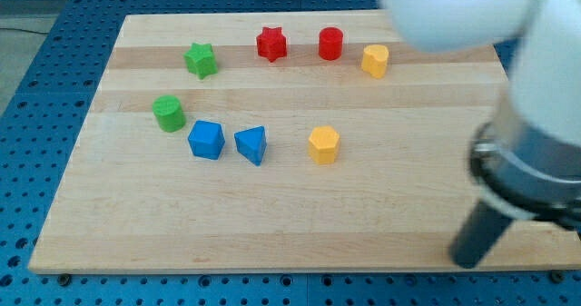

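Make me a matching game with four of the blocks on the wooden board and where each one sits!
Things:
1. red star
2. green cylinder
3. blue cube
4. yellow block lower down

Places:
A. furthest toward the view's left of all the blocks
B. just left of the blue triangle block
C. in the top row, left of the red cylinder
D. the block nearest my tip, though well apart from it

Pairs: 1-C, 2-A, 3-B, 4-D
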Action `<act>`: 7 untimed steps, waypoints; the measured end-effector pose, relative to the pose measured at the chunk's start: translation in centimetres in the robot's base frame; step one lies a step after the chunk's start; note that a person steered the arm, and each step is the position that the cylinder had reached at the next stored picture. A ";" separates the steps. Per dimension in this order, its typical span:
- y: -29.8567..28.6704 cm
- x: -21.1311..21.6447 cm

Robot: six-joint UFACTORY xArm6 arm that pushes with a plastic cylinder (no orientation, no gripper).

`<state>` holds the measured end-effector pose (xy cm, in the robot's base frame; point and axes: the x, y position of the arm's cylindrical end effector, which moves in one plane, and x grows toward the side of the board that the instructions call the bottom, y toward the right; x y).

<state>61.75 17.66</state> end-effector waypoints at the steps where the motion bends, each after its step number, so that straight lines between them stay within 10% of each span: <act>1: 8.3 -1.2; 3: 8.0 -10.1; 7: 1.5 -12.9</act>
<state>48.89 19.16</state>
